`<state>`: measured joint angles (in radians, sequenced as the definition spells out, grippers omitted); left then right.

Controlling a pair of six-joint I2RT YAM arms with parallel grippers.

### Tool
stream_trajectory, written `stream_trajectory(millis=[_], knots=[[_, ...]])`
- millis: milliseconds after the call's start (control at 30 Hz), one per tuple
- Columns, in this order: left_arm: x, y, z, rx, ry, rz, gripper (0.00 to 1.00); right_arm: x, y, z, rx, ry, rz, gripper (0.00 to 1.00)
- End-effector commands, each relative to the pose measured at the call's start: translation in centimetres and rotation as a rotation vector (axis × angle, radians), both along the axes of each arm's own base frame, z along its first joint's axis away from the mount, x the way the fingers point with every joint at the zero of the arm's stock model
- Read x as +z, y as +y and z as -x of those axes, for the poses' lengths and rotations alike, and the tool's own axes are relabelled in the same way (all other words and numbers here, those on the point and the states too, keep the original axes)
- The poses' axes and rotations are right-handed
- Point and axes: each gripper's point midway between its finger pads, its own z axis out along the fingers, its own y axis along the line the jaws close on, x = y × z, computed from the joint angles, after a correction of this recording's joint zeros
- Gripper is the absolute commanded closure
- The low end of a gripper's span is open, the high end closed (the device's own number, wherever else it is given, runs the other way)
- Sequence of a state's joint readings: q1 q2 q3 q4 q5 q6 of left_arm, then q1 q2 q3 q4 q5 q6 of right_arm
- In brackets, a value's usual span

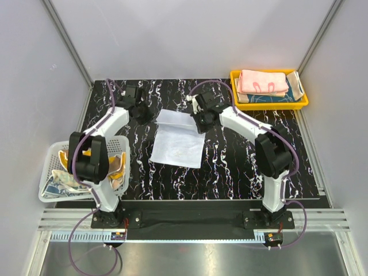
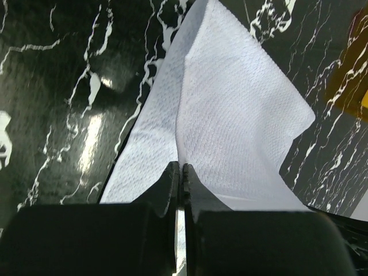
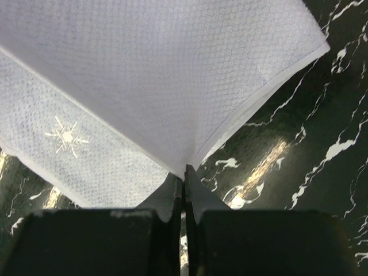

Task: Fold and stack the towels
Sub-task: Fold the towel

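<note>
At eight o'clock, nearest the arm bases, the basket point(image 1: 43, 195) holds crumpled towels point(image 1: 60, 179), not yet folded. At centre the white towel point(image 1: 179, 144) looks mid-fold: the left gripper point(image 2: 179, 169) and right gripper point(image 3: 185, 171) each clamp a far corner. At one o'clock, the tray point(image 1: 270, 106) carries folded towels point(image 1: 263, 81). Roughly half seems left.

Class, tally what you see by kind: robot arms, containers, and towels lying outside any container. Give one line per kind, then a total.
Robot arms: 2 (left arm, right arm)
Containers: 2 (yellow tray, white mesh basket)
Towels outside containers: 1 (white towel, pinched by the left gripper and right gripper)
Total: 5
</note>
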<state>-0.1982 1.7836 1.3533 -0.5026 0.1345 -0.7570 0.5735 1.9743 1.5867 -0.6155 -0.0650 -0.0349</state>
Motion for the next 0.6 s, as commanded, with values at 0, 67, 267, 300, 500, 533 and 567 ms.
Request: stream_trajectory(millis=[0,67,267,300,500,533,567], knots=[[1.1,3.2,0.9,0.071,-0.044,-0.116,1.0,3.0,-2.6,1.2,-0.081,-0.067,0.064,1.0],[1.6,2.9,2.0,0.062,-0.049,-0.112,1.0,2.5,-2.8,2.4,-0.07,-0.057,0.077,0.99],[0.2,2.5,5.3,0.045,-0.01,-0.145,1.0,1.9,-2.6,5.3,-0.084,-0.021,0.075,0.99],[0.1,2.5,5.6,0.042,-0.008,-0.149,1.0,1.8,-2.5,5.6,-0.084,-0.015,0.074,0.99],[-0.6,2.7,7.1,0.024,0.016,-0.164,1.0,0.3,-1.6,7.8,-0.06,0.026,0.051,0.99],[-0.8,2.6,7.3,0.02,0.022,-0.165,1.0,0.1,-1.5,8.0,-0.059,0.027,0.048,0.99],[-1.0,2.7,7.6,0.019,0.028,-0.166,1.0,0.2,-1.3,8.1,-0.056,0.023,0.042,0.99]])
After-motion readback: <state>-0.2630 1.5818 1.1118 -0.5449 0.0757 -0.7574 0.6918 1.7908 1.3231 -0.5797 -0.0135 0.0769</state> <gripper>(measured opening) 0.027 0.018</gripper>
